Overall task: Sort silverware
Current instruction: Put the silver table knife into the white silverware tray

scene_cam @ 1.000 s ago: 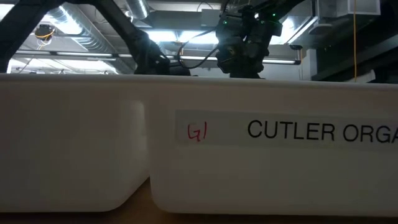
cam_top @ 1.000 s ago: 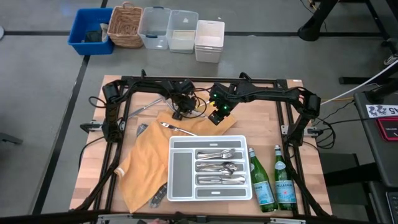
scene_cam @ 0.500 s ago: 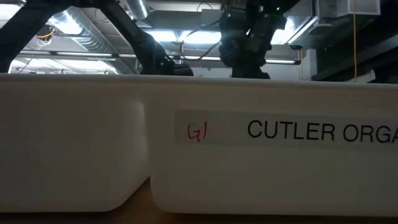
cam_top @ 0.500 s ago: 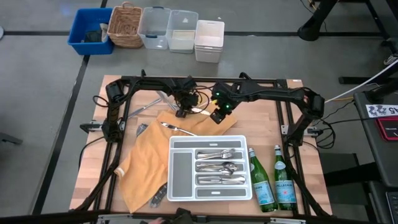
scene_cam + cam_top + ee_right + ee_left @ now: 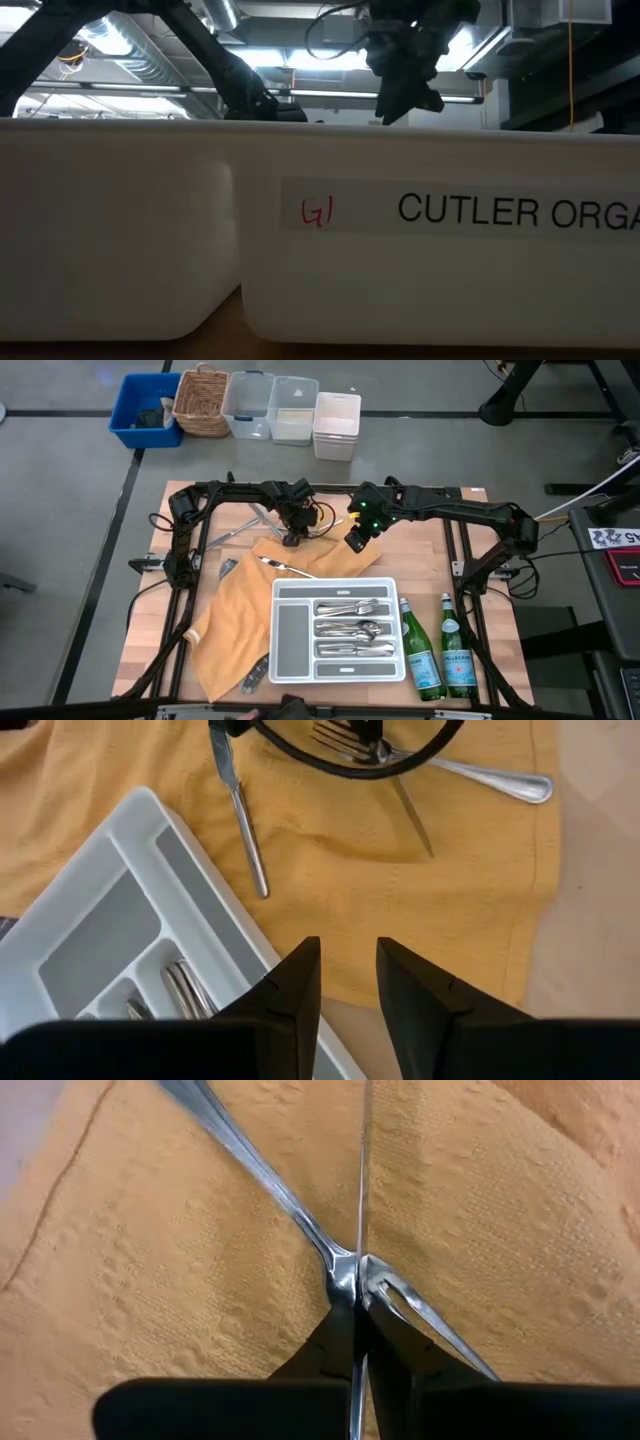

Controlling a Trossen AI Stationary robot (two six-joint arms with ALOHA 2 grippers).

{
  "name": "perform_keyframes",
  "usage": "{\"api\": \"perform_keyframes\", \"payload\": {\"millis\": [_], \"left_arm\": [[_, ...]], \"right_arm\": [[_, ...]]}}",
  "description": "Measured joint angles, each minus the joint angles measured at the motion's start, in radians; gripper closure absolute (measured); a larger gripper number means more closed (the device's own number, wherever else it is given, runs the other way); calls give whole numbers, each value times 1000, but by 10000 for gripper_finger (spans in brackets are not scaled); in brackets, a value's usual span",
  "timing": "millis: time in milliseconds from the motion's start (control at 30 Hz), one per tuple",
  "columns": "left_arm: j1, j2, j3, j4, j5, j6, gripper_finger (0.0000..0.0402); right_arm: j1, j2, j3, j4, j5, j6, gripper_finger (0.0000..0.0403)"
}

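Most shiny metal silverware lies sorted in the white divided plastic tray (image 5: 339, 592). Left gripper (image 5: 357, 1312) pinches a silver knife over the mustard-yellow cloth (image 5: 230, 615); right gripper (image 5: 346, 965), jaws spread, hovers empty; perhaps three pieces remain.

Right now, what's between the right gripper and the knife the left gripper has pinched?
Only bare yellow cloth. In the right wrist view, nothing lies between the open right gripper and the pinched knife; another knife lies off to one side.

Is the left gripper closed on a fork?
No, the left gripper pinches a knife; the fork lies beneath it on the yellow cloth.
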State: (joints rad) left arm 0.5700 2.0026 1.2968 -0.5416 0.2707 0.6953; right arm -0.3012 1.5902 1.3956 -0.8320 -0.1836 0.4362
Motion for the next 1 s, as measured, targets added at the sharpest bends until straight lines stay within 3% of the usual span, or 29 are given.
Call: {"api": "perform_keyframes", "payload": {"millis": [200, 300, 433, 667, 1000], "left_arm": [[-39, -2, 0, -22, -66, 133, 379], [-60, 4, 1, -12, -126, 150, 356], [-71, 17, 3, -1, -129, 150, 344], [-76, 11, 2, 5, -139, 173, 391], [-62, -14, -2, -10, -142, 96, 395]], "right_arm": [[0, 0, 0, -3, 0, 0, 302], [0, 0, 0, -3, 0, 0, 302], [0, 0, 0, -3, 1, 0, 302], [0, 0, 0, -4, 0, 0, 302], [0, 0, 0, -9, 0, 0, 302]]}}
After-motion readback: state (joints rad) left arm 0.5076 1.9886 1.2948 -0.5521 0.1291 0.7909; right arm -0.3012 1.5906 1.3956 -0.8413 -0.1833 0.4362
